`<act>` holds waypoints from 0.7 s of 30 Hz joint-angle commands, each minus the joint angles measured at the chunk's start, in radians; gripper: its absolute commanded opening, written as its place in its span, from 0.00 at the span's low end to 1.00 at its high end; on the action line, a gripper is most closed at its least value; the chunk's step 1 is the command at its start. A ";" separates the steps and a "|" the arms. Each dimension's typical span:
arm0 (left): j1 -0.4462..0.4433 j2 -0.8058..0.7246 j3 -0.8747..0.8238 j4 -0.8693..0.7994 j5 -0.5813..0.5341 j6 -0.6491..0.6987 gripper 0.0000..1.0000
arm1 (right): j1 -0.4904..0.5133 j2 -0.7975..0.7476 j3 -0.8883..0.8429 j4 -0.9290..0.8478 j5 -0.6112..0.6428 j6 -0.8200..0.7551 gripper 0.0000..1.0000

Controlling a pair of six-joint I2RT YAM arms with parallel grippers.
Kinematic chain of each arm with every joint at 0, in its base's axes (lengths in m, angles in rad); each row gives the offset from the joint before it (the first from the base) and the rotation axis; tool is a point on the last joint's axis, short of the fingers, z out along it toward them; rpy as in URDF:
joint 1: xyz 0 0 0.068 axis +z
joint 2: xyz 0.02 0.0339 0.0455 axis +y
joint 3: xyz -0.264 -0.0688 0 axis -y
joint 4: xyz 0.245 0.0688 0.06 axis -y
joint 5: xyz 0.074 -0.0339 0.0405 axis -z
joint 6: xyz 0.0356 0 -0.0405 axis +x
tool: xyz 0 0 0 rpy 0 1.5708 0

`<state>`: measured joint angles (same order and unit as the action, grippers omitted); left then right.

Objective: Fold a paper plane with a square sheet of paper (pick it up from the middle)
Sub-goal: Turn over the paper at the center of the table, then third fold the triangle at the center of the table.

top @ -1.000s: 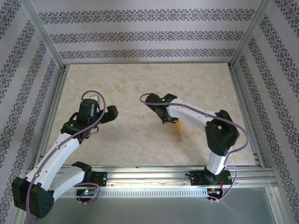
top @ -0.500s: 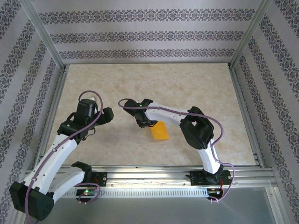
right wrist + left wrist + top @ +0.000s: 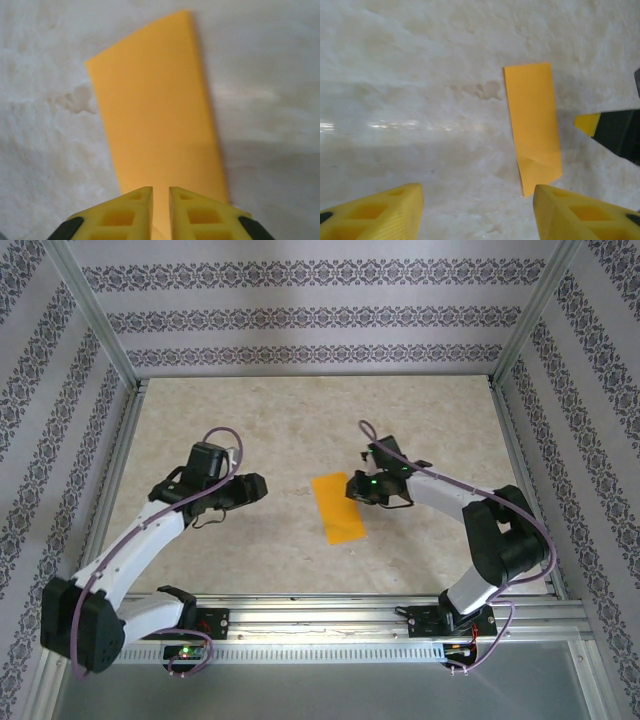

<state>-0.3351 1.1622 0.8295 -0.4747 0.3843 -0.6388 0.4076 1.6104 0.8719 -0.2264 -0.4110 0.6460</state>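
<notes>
One hand [image 3: 160, 192], seemingly closed, over paper [image 3: 155, 110]

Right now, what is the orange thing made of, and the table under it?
Orange sheet: looks like thin matte paper; it lies flat with straight edges and a small crumple near one end.
Table: smooth, slightly glossy, cream marbled pattern with a reflected light streak; maybe stone or printed laminate, can't tell.
</notes>
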 commanded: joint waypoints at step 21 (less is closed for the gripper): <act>-0.194 0.407 0.124 0.253 0.094 -0.197 0.53 | -0.133 0.198 -0.109 0.086 -0.272 -0.012 0.06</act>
<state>-0.5117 1.5349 0.9154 -0.2649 0.4618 -0.8024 0.2859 1.7737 0.8009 -0.1410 -0.7235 0.6071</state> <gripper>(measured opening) 0.532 0.061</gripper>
